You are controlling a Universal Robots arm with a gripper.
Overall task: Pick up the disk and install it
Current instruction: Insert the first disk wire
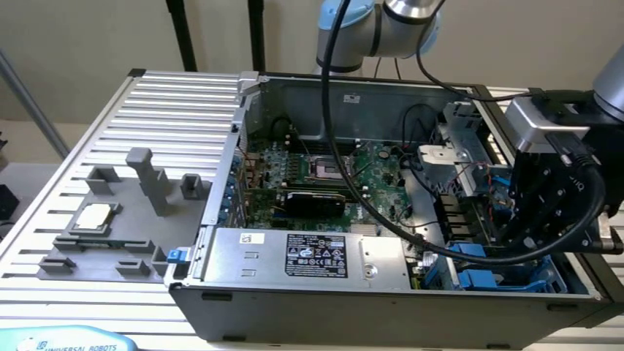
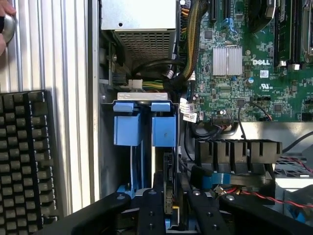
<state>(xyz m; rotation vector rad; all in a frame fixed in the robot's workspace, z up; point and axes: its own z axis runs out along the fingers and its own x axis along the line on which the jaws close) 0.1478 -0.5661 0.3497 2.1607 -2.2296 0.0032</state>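
Note:
The disk [image 2: 169,198] stands on edge in the drive bay of the open computer case [image 1: 210,219], and I see only its thin top edge with a bit of blue carrier below it. My gripper [image 2: 171,215] is lowered into that bay, one black finger [image 2: 152,208] on each side of the disk's edge, slightly open with a narrow gap at the disk. In the exterior view the gripper [image 1: 512,245] hangs over the bay at the case's right end, its fingertips hidden inside. Two blue carrier tabs [image 2: 128,128] [image 2: 164,129] sit in the neighbouring slots.
A silver power supply box [image 1: 302,256] with a black label lies along the case front. The green motherboard [image 1: 322,172] and black cables [image 1: 390,219] lie beside the bay. A grey fixture holds a processor chip [image 1: 95,217]. A keyboard [image 2: 27,156] and a hand [image 2: 5,24] are outside the case.

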